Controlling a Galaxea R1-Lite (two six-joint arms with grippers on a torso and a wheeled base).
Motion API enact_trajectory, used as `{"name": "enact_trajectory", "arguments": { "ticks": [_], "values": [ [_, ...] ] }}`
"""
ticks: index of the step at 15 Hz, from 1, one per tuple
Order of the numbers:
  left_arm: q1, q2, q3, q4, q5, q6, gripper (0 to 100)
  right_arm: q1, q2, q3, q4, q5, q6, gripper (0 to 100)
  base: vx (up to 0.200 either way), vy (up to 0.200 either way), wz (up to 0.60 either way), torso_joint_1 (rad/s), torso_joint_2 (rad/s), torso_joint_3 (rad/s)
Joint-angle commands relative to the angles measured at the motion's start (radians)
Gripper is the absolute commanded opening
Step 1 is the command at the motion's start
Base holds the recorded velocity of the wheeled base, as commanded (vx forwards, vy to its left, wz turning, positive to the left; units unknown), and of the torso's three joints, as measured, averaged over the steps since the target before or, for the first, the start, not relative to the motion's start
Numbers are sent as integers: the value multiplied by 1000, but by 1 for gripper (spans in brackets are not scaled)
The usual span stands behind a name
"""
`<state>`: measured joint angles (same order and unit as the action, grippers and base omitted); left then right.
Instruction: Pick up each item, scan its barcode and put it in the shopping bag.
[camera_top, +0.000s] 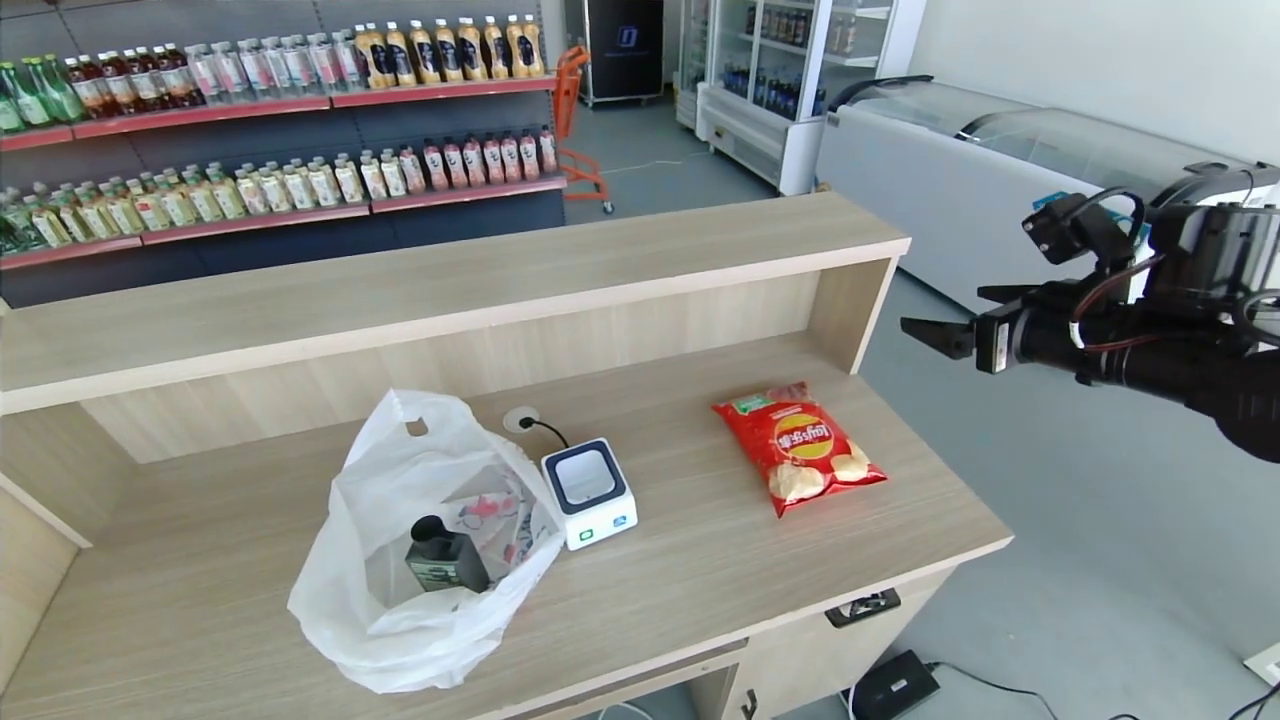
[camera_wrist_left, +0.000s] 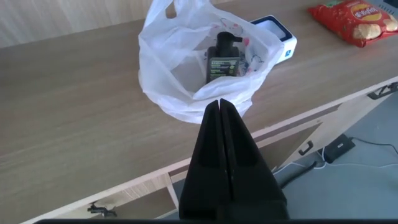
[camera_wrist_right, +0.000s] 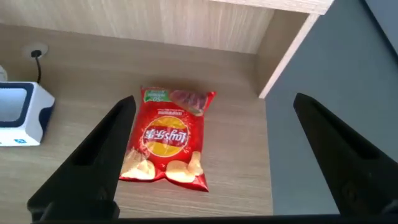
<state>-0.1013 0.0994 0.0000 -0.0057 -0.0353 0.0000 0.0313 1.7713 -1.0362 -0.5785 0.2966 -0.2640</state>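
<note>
The chip bag lies flat near the right edge of the desk, print side up. The white shopping bag stands open towards the front edge, left of centre, with a dark bottle upright inside. The scanner sits just beside the shopping bag, on the side nearer the chip bag. The right jaws are spread wide and empty, beyond the right edge. The left jaws are pressed together, holding nothing, beyond the front edge.
</note>
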Motion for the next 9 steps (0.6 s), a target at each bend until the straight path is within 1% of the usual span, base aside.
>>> {"name": "enact_trajectory", "arguments": {
  "ticks": [1,3,6,7,9],
  "values": [
    [0,0,0,0,0,0,0,6,89,-54,16,-48,17,100,0,0,0,0,0,0],
    [0,0,0,0,0,0,0,4,180,-99,39,-73,12,100,0,0,0,0,0,0],
    [0,0,0,0,0,0,0,1,249,-150,131,-73,40,100,0,0,0,0,0,0],
    [0,0,0,0,0,0,0,4,272,-183,206,-73,92,100,0,0,0,0,0,0],
    [0,0,0,0,0,0,0,7,297,-255,330,-73,95,100,0,0,0,0,0,0]
  ]
}}
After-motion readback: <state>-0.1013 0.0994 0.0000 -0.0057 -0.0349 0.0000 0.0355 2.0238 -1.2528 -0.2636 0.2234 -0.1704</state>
